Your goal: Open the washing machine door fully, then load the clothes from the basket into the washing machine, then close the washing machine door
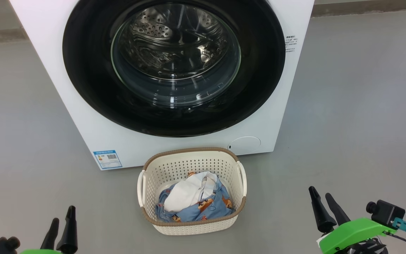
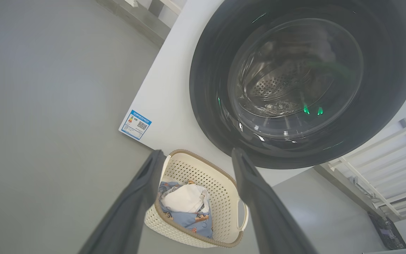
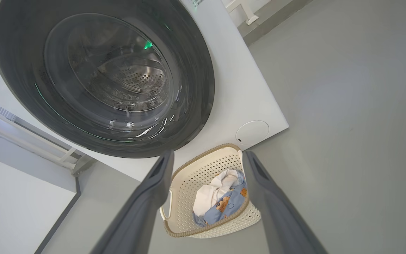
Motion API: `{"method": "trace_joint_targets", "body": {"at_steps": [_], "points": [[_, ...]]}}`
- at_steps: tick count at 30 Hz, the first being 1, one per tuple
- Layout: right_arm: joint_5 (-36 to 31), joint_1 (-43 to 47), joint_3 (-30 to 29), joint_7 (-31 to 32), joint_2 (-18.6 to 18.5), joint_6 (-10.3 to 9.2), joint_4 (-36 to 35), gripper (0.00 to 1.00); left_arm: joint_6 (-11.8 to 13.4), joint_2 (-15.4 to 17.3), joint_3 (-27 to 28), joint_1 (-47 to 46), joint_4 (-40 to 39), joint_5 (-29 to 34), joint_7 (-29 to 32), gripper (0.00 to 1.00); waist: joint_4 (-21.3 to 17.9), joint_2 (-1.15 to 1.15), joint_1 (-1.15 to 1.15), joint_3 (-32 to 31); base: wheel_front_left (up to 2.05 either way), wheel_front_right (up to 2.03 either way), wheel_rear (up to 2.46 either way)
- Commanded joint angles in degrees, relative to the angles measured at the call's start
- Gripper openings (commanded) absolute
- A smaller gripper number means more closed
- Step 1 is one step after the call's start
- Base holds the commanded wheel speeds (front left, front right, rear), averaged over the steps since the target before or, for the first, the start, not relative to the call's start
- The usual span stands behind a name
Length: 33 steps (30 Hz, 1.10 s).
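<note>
While the dark-fingered left gripper (image 1: 63,215) is held low with jaws wide and empty, the cream perforated plastic basket (image 1: 189,165), with blue bear-print and white clothes (image 1: 196,199) inside, is seen on the grey floor (image 1: 30,141) before the boxy white washing machine (image 1: 90,134), whose black-rimmed round glass door (image 1: 83,70) is shut; the right gripper (image 1: 320,192) is likewise spread wide, touching nothing.

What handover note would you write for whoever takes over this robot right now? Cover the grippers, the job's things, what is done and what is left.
Left gripper: open, empty, low on the left.
Right gripper: open, empty, low on the right.
Washing machine door: shut.
Basket: on the floor in front of the washing machine, clothes inside.
Done: nothing yet.
Left: open the door fully, load the clothes, close the door.
</note>
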Motion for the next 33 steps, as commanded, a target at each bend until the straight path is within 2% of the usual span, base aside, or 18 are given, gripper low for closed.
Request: {"method": "trace_joint_targets", "body": {"at_steps": [1, 33], "points": [[-2.06, -3.48, 1.48, -0.63, -0.58, -0.04, -1.08, 1.0, -0.11, 1.93, 1.19, -2.37, -1.58, 1.78, -0.79, 1.0, -0.05, 0.0, 0.0, -0.03, 0.0, 0.0, 0.0], [-23.05, -6.0, 4.3, -4.94, -0.71, -0.06, 0.56, 1.0, -0.16, 4.82, 0.43, -1.28, -3.99, 20.51, -6.02, 1.0, -0.52, 0.0, 0.0, -0.69, 0.0, 0.0, 0.0]]}}
